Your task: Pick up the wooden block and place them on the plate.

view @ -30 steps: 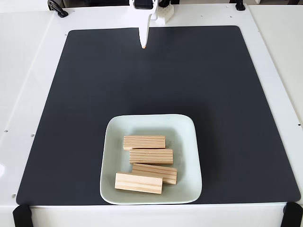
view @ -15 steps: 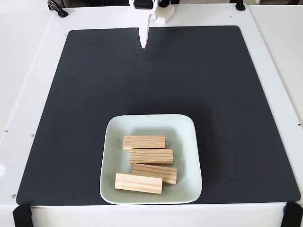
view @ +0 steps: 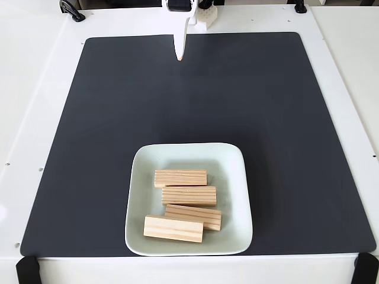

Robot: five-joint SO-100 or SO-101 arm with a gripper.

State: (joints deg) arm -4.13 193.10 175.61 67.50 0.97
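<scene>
a: what has changed over the last second?

b: nothing that can be made out. the gripper [view: 179, 56] is parked at the far edge of the black mat [view: 89, 130], at the top of the fixed view, and its tip is found at the same spot as a second ago. the blocks have not shifted either.

a: where are the wooden blocks placed?

b: all four are seen on the plate [view: 231, 171], near the front edge of the mat. the top block [view: 180, 177] lies flat, the second block [view: 189, 196] is set just below it and touching, the third block [view: 193, 216] is slightly tilted beneath that, and the front block [view: 173, 229] is laid at the lower left, overlapping the third one's edge.

a: is anything held in the gripper?

b: no block is seen at it. the fingers appear as one narrow point, so they are probably brought together, but from this angle it cannot be told for certain.

a: what is meant for the task?

b: no blocks are left on the mat, so the placing is judged finished, and the arm is taken to be resting.
</scene>
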